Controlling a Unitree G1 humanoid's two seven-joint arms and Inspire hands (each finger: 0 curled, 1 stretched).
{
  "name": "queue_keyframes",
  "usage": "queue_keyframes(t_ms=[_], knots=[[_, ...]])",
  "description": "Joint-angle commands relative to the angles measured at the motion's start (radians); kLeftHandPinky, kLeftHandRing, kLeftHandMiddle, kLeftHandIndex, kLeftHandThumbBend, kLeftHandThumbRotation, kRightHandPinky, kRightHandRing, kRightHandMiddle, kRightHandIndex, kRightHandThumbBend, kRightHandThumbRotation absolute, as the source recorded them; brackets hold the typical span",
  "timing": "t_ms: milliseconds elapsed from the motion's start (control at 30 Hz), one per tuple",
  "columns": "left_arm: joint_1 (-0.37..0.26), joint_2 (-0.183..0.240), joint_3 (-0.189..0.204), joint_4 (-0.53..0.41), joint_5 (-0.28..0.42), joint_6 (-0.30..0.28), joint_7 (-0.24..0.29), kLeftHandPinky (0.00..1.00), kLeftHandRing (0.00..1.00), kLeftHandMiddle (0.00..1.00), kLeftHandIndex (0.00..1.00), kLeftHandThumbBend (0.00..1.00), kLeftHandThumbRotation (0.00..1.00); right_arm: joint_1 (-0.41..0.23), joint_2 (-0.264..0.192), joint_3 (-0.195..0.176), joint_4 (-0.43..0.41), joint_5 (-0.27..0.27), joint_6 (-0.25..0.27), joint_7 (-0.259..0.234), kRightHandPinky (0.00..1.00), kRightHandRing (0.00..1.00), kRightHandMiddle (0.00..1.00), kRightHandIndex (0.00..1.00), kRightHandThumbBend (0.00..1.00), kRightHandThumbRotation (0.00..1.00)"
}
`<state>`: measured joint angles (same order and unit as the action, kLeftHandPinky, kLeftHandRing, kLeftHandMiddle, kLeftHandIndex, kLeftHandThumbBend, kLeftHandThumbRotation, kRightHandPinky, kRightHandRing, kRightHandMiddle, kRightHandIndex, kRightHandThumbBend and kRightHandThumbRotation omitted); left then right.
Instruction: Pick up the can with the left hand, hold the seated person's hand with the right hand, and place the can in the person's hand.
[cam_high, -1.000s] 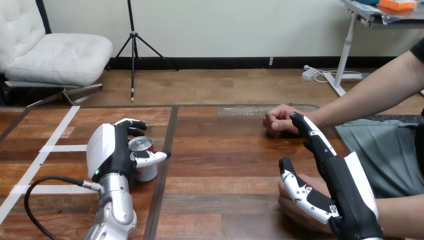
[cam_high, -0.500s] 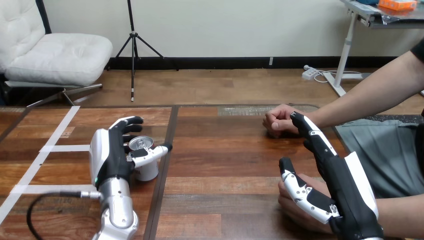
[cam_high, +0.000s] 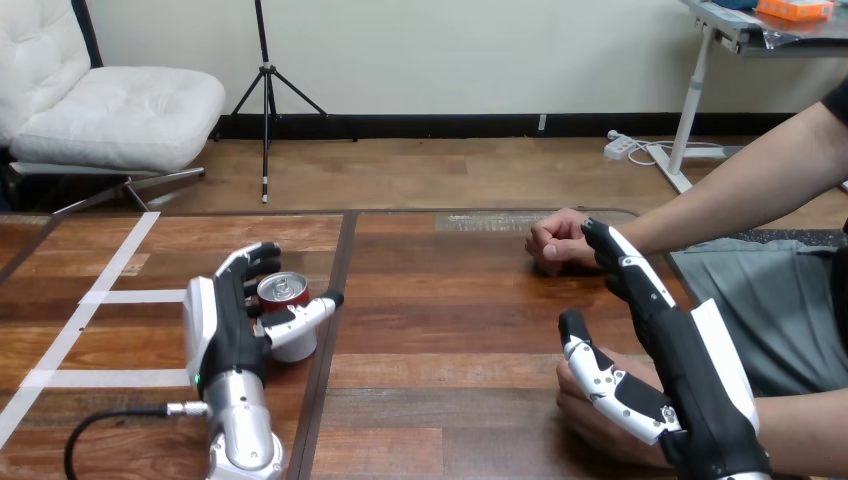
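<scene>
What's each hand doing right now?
Left hand: partly open round the can.
Right hand: open, over the person's nearer hand, not gripping it.

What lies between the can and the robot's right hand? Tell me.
Nothing stands there: in the head view, only bare table stretches from the can to the right hand.

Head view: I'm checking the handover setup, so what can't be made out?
Can side: partly covered by the left hand.
Person's near hand: mostly under the right hand; contact between them unclear.
Person's arm: cut off by the right edge.
</scene>
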<state>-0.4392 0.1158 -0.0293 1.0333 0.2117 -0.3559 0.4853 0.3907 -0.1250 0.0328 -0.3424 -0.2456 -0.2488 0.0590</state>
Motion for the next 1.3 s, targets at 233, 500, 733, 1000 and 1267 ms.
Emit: queue_keyframes(t_ms=[233, 500, 733, 1000, 1267], knots=[[-0.048, 0.002, -0.016, 0.015, 0.031, -0.024, 0.020, 0.63, 0.71, 0.74, 0.73, 0.77, 0.00, -0.024, -0.013, -0.007, -0.051, 0.013, -0.021, 0.000, 0.95, 0.96, 0.95, 0.94, 0.15, 0.19], [-0.050, 0.004, -0.025, 0.028, 0.048, -0.031, 0.032, 0.60, 0.69, 0.72, 0.71, 0.78, 0.00, -0.022, -0.015, -0.008, -0.052, 0.010, -0.020, 0.000, 0.95, 0.96, 0.95, 0.94, 0.15, 0.18], [-0.051, 0.004, -0.026, 0.032, 0.060, -0.029, 0.032, 0.60, 0.69, 0.72, 0.71, 0.79, 0.00, -0.019, -0.014, -0.008, -0.058, 0.005, -0.012, -0.001, 0.95, 0.95, 0.95, 0.93, 0.15, 0.17], [-0.050, 0.007, -0.032, 0.034, 0.075, -0.033, 0.042, 0.62, 0.71, 0.74, 0.72, 0.80, 0.00, -0.017, -0.011, -0.005, -0.065, 0.008, -0.006, 0.002, 0.95, 0.96, 0.95, 0.93, 0.15, 0.17], [-0.050, 0.006, -0.032, 0.036, 0.089, -0.044, 0.066, 0.61, 0.70, 0.73, 0.71, 0.80, 0.00, -0.018, -0.013, -0.005, -0.061, 0.009, -0.012, 0.004, 0.96, 0.96, 0.95, 0.93, 0.15, 0.17]])
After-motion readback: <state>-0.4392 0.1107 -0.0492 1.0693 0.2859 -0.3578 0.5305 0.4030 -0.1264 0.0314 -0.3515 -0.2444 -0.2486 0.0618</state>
